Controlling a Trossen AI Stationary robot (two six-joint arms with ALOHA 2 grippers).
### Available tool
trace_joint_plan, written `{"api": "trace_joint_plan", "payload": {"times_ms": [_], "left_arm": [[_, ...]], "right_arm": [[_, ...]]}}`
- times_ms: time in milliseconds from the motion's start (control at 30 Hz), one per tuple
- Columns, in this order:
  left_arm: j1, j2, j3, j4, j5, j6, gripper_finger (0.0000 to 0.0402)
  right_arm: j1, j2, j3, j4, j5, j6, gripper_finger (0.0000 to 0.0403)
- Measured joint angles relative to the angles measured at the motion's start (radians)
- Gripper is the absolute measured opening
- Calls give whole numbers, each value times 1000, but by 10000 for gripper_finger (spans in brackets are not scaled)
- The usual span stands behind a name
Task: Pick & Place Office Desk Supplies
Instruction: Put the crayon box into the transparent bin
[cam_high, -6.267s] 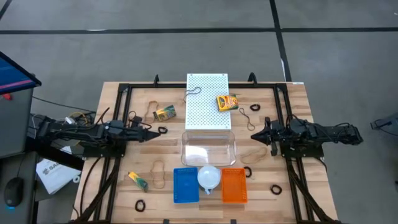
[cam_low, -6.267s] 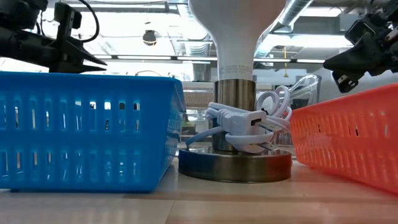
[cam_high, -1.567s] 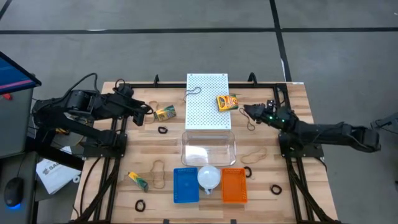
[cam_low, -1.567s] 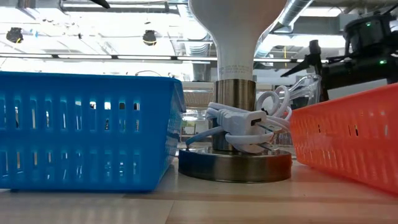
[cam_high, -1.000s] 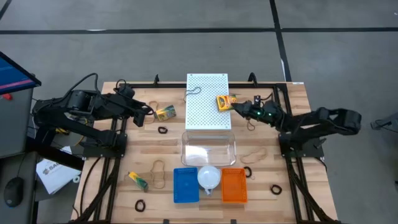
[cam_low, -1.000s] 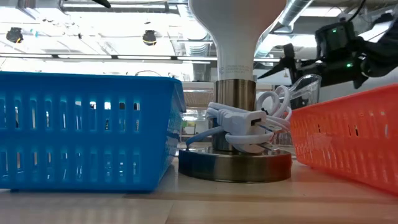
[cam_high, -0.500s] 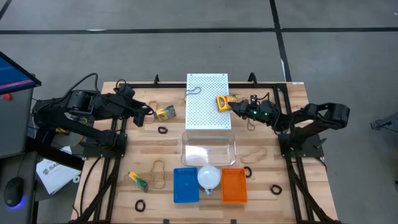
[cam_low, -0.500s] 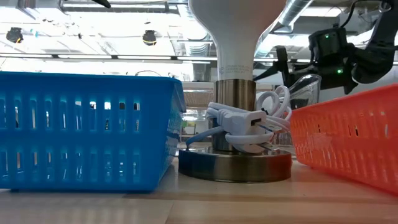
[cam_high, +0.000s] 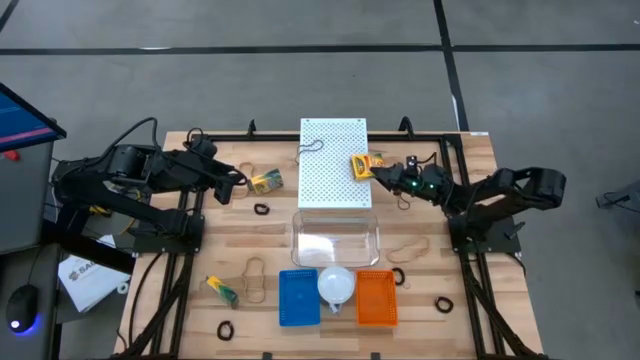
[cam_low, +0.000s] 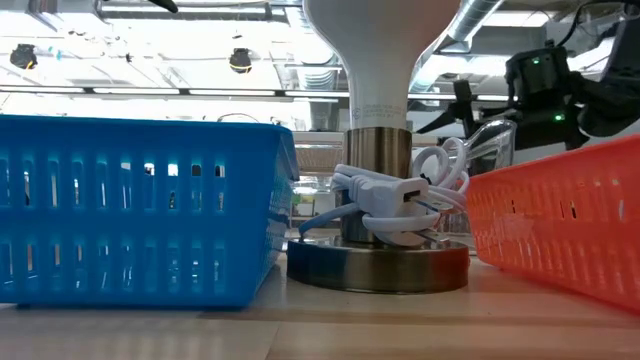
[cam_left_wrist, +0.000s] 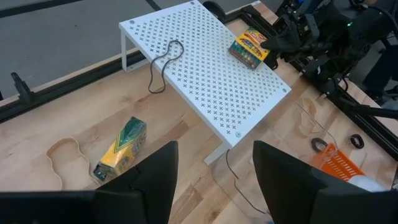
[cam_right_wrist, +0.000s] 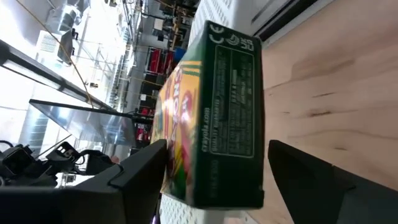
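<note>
**Ana:** High view first: the right gripper (cam_high: 378, 173) is at the right edge of the white perforated shelf (cam_high: 334, 140), with its fingers either side of the crayon box (cam_high: 360, 166) lying there. Does it have the box?

**Ben:** Not surely. In the right wrist view the crayon box (cam_right_wrist: 214, 118) fills the space between the two fingers (cam_right_wrist: 140, 171), with only a sliver of a gap showing at the right one. I would call the claw wide, bracketing the box but not pressing it.

**Ana:** So how should the grasp go?

**Ben:** My judgement: centre the box between the fingers, close on its broad faces, and lift straight up before drawing away, since a drag could push it off the shelf edge. Cardboard should give a little, so only moderate squeeze.

**Ana:** And the left gripper (cam_high: 236, 183)?

**Ben:** It waits over the table's left side, just beside a second crayon box (cam_left_wrist: 121, 148) on the wood. Its fingers look spread wide and hold nothing.

**Ana:** Where might the box go?

**Ben:** Perhaps the blue basket (cam_high: 298, 297) or orange basket (cam_high: 376, 299) at the front; I cannot tell which.
</note>
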Motion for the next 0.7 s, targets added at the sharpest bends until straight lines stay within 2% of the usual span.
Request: {"api": "trace_joint_plan", "payload": {"times_ms": [133, 400, 533, 700], "left_arm": [[0, 0, 0, 0, 1, 0, 199], [0, 0, 0, 1, 2, 0, 199], [0, 0, 0, 18, 2, 0, 199], [0, 0, 0, 22, 4, 0, 199]], "right_arm": [[-9, -39, -7, -8, 3, 0, 276], [-3, -30, -7, -8, 3, -2, 265], [8, -30, -7, 10, 3, -21, 217], [10, -30, -7, 68, 2, -51, 120]]}}
